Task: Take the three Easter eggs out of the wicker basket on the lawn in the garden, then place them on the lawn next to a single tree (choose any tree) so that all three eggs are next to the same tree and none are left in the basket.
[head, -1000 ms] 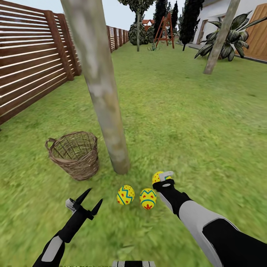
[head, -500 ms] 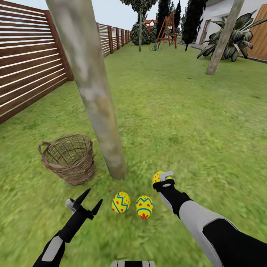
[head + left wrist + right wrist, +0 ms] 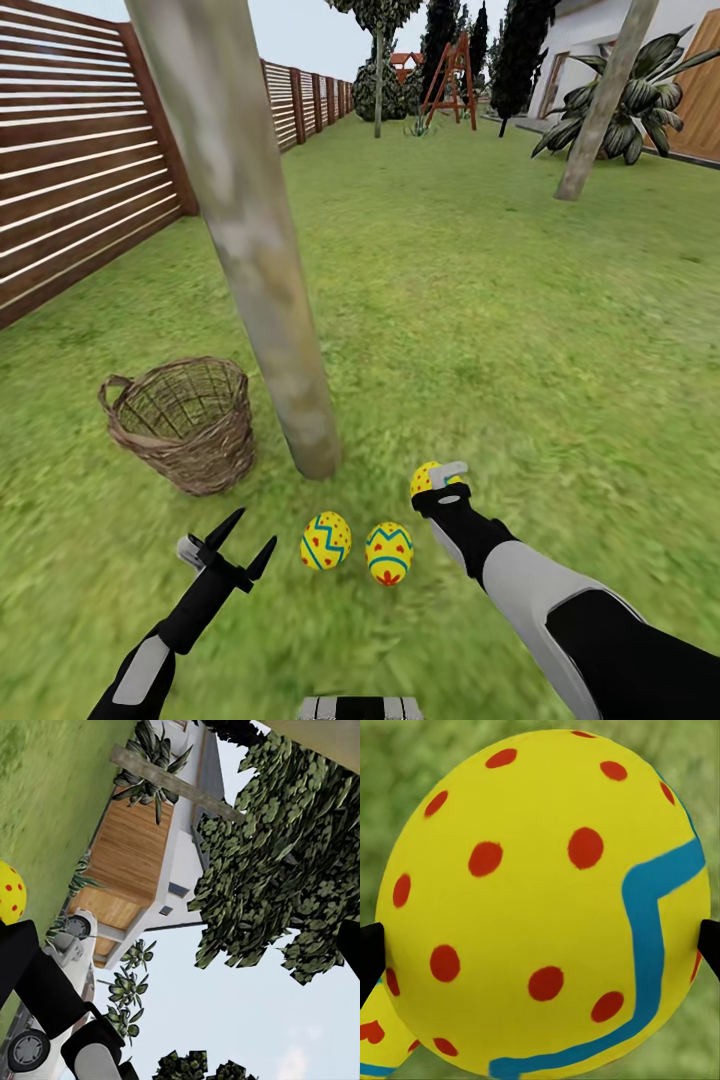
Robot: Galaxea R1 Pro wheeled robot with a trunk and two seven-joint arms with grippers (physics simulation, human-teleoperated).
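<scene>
Right gripper [image 3: 441, 478] clamps third egg [image 3: 426, 478], low over lawn [image 3: 520, 330], right of two eggs [image 3: 326, 541] near tree [image 3: 300, 420]. Left gripper [image 3: 247, 540] open, empty.

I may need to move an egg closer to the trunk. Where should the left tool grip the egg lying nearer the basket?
Grip that egg across its narrower middle, coming from above. It lies free on the lawn, with the second egg close alongside.

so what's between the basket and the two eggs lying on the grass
In the head view, only bare lawn between the wicker basket and the two eggs; the tree stands just beside.
</scene>
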